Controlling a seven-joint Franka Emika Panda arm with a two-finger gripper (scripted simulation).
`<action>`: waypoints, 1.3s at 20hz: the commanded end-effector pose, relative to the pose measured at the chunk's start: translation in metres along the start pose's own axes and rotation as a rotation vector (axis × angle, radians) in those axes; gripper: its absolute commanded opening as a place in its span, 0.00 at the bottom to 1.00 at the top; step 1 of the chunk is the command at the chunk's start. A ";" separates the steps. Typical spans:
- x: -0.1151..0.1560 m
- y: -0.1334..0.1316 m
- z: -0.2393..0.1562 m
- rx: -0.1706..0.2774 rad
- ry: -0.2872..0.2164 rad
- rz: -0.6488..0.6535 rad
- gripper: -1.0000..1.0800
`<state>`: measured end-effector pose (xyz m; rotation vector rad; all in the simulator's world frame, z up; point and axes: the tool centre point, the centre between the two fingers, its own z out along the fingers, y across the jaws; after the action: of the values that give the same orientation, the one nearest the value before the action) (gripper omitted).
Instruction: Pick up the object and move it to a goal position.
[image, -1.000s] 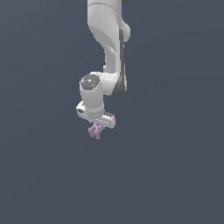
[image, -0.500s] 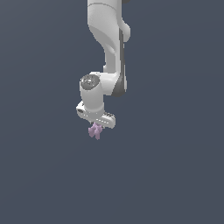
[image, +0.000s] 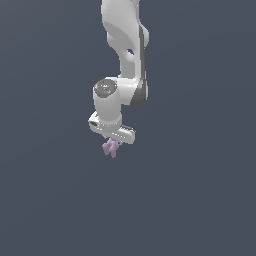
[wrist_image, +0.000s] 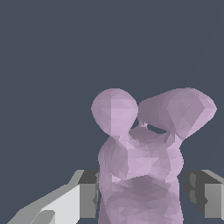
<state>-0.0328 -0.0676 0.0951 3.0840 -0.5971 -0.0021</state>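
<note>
Purple lumps hang right under the robot's white arm (image: 125, 50). That is the object (image: 110, 148), a small pale lilac thing made of rounded lobes bunched together. It sits at the very tip of the arm, held up away from everything, with only plain dark grey all around it in the exterior view.

Up close in the wrist view, the object (wrist_image: 140, 162) looks big and bumpy. Two fat round lobes stick out at its far end, one beside the other, and a thicker lumpy body runs back toward the camera. The gripper (wrist_image: 146, 197) has one finger on each side of that body. One finger (wrist_image: 85, 199) is pressed right against the purple side. The other finger (wrist_image: 205, 197) is just beside the other side, and a thin dark gap seems to show there, so I cannot tell for sure if it touches. The jaws are closed in around the object, holding it between them.

From the exterior view the gripper (image: 112, 142) points down, and the object pokes out below it.
</note>
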 end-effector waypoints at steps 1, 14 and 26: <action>-0.002 -0.007 -0.014 0.001 0.001 -0.001 0.00; -0.022 -0.070 -0.137 -0.002 0.002 0.000 0.00; -0.041 -0.136 -0.263 -0.002 0.003 0.000 0.00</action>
<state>-0.0200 0.0652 0.3423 3.0818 -0.5965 0.0021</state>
